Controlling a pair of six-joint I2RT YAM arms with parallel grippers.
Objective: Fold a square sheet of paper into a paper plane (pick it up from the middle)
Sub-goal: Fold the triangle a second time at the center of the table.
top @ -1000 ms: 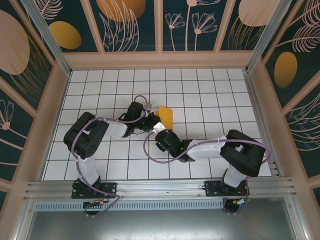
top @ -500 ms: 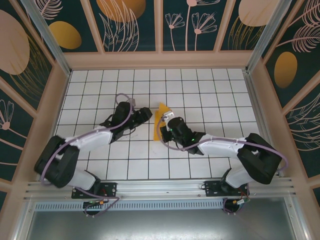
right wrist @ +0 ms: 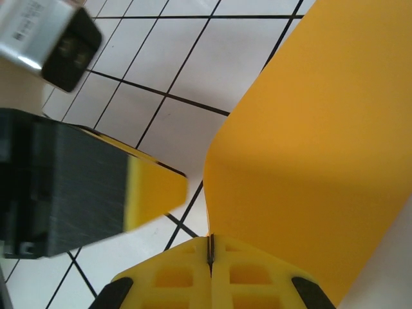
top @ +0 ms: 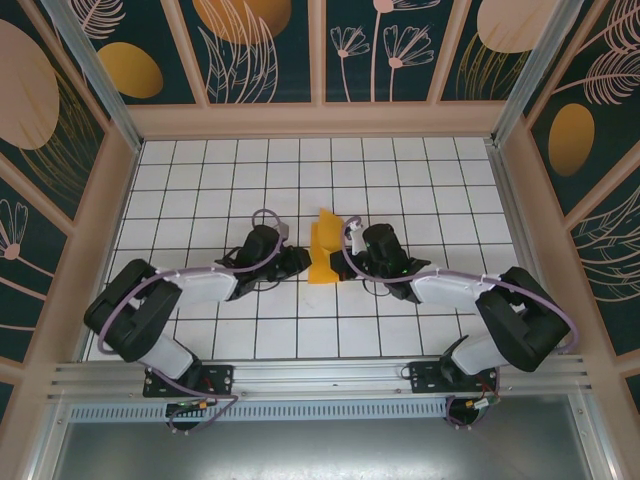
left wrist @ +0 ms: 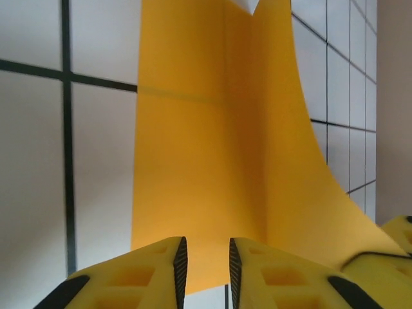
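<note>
On the tiled surface (top: 200, 180), between the two arms, the paper (top: 323, 250) sits half-folded with one flap curling upward. The right pincer (right wrist: 210, 246) is pressed together on that flap's edge. The left pincer (left wrist: 206, 251) is narrowly spread at the flat part's near edge and is not clamping it. If the left one closes off the crease, or the right one tugs, the thin sheet could skew or tear. The pincers sit almost tip to tip, so they could knock each other.

Paper (left wrist: 212, 148): top runs off the left wrist view; near edge hidden behind left gripper (left wrist: 205, 264).
Paper, right wrist view: top and right side cut off.
Left gripper, right wrist view: blurred, cut by the left edge.
Right gripper (right wrist: 210, 248): finger bases cut by the bottom edge.
Top view: finger gaps too small to tell.
</note>
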